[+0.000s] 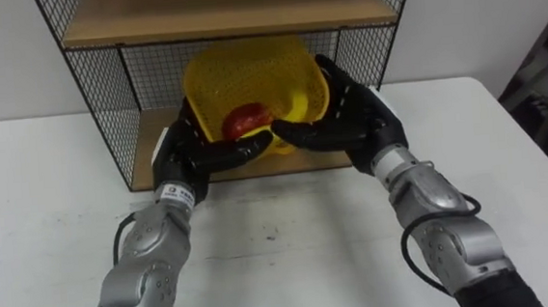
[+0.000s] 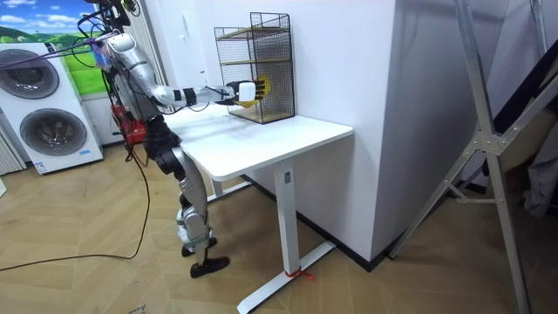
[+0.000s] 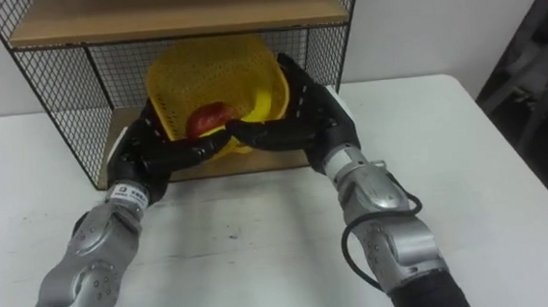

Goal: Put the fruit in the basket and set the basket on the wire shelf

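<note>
Holding red fruit [image 1: 245,119], the basket [image 1: 249,73] tilts inside the wire shelf [image 1: 225,12].

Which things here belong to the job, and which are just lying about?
Job: yellow basket, red fruit inside it, wire shelf, left hand and right hand holding the basket.
Lying about: washing machines, metal frame.

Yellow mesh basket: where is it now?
The yellow mesh basket is centre of the left eye view, partly inside the black wire shelf's lower compartment, between left robot hand and right robot hand.
</note>
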`<state>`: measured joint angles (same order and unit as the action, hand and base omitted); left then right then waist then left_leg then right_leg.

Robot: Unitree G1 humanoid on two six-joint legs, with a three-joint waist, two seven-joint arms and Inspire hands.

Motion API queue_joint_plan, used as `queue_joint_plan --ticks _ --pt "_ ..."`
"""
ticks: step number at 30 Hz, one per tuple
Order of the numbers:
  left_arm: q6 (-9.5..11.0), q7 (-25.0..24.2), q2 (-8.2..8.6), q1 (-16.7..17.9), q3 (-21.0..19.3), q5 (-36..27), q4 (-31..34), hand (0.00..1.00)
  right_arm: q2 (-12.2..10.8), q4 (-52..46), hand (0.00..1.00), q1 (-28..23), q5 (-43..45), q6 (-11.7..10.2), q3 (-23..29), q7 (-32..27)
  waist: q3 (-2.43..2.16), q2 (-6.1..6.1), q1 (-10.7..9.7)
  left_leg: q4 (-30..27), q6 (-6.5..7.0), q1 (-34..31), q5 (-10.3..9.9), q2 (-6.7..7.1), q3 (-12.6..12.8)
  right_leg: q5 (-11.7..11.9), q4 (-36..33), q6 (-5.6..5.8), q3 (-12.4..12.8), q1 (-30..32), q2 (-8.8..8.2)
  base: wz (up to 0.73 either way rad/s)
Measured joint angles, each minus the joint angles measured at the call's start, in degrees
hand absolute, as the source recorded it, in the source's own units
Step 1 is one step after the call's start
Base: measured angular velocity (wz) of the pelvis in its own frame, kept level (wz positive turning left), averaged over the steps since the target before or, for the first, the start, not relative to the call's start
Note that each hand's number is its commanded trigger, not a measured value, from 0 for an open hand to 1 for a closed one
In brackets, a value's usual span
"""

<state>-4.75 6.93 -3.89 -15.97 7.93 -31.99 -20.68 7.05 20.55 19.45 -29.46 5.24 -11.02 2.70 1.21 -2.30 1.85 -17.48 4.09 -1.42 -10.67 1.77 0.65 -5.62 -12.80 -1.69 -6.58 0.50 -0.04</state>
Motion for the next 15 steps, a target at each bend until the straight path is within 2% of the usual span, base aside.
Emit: queue_joint_plan --ticks 4,10,12,15 --pt "-1.97 0.43 -0.16 -3.58 -1.06 -1.05 -4.21 0.00 -0.28 3.03 0.00 3.25 -1.17 1.21 0.00 -0.70 0.09 0.13 -0.07 0.22 -0.03 -0.03 0.34 -0.03 -0.11 0.29 0.12 -0.10 0.00 -0.17 0.00 0.00" --pt "-4.48 0.37 -0.68 -6.15 -1.04 -1.07 -8.27 0.00 -0.19 11.39 0.00 7.08 -4.12 2.44 0.13 -0.71 0.13 0.25 -0.31 0.20 -0.13 0.08 0.37 0.04 -0.89 0.26 0.30 -0.14 -0.85 -0.62 -0.05 0.06" --pt "-4.57 0.27 -0.78 -7.29 -1.04 -1.06 -9.45 0.00 -0.18 13.30 0.00 7.82 -4.38 2.44 0.13 -0.69 0.29 0.53 -0.20 0.20 -0.18 0.08 0.42 0.04 -0.93 0.30 0.29 -0.19 -0.93 -0.66 -0.05 0.02" --pt "-4.57 0.16 -0.58 -9.37 -1.04 -1.04 -12.81 0.00 -0.23 15.90 0.00 8.35 -4.47 2.45 0.11 -0.76 0.31 1.04 0.01 0.47 -0.24 0.39 0.58 0.06 -0.96 0.31 0.29 -0.22 -1.04 -0.91 -0.10 0.00"
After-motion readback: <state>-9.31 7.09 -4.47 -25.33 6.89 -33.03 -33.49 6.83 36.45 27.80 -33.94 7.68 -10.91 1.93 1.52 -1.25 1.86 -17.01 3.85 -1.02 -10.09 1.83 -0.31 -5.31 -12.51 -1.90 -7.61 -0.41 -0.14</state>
